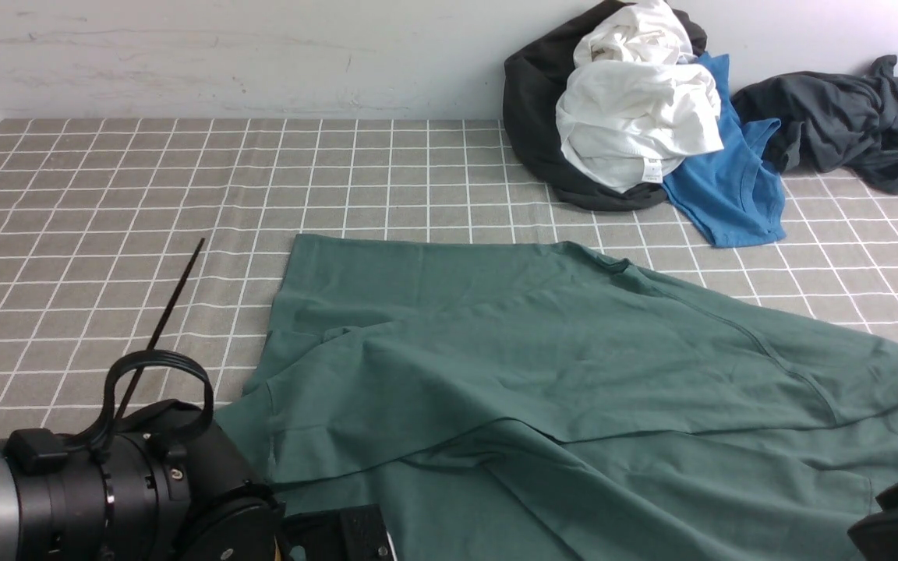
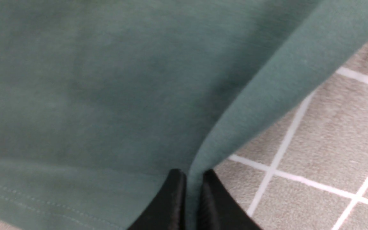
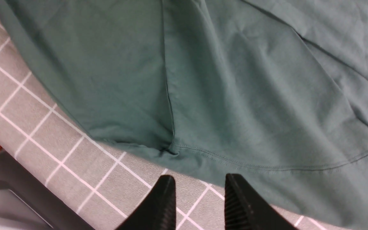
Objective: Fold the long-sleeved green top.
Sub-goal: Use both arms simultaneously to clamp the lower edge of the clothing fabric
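Though rumpled, top (image 2: 107, 95) within left pincer (image 2: 192, 175).

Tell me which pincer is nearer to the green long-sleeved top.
Left. The left pincer is shut on a fold of the green long-sleeved top; the right pincer is open just beside its hem, above the checked tablecloth.

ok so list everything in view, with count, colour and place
green top: 1, dark green, spread near the robot, middle to right
white garment: 1, white, far back right, heaped on the black one
black garment: 1, black, under the white one
blue shirt: 1, blue, against their right side
grey garment: 1, dark grey, crumpled at far right
thin rod: 1, black, left of the green top
tablecloth: 1, grey with white grid, under everything
left gripper: 1, black, shut on the green top's edge
right gripper: 1, black, open beside its hem
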Controlling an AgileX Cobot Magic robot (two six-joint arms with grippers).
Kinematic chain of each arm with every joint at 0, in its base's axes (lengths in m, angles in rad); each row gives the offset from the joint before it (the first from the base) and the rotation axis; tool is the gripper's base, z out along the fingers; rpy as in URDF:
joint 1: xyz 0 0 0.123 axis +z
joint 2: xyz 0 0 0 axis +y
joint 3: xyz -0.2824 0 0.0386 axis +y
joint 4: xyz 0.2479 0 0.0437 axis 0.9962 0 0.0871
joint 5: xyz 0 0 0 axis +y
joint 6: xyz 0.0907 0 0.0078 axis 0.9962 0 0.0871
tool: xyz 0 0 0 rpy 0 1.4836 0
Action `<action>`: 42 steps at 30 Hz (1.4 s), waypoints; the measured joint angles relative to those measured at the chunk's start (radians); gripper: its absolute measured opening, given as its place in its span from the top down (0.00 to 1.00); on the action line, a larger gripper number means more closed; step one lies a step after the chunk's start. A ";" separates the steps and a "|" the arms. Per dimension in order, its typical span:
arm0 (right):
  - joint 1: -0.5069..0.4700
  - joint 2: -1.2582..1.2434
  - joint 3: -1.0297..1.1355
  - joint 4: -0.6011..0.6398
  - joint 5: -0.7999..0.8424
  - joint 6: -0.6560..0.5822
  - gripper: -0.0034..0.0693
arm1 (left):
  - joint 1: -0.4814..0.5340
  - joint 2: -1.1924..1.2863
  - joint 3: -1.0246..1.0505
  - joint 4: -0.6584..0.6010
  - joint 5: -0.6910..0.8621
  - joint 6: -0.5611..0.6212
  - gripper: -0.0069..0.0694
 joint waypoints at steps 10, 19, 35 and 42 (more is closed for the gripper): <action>0.000 0.000 0.134 0.001 -0.016 -0.296 0.47 | 0.066 -0.109 0.023 0.017 0.167 -0.113 0.91; 0.000 0.054 0.425 -0.116 -0.373 -0.440 0.30 | 0.101 -0.212 0.079 0.010 0.202 -0.116 0.91; 0.000 0.431 0.475 -0.375 -0.615 -0.427 0.31 | 0.101 -0.212 0.079 -0.005 0.173 -0.122 0.91; 0.000 0.447 0.468 -0.362 -0.612 -0.554 0.53 | 0.101 -0.212 0.079 -0.005 0.148 -0.122 0.91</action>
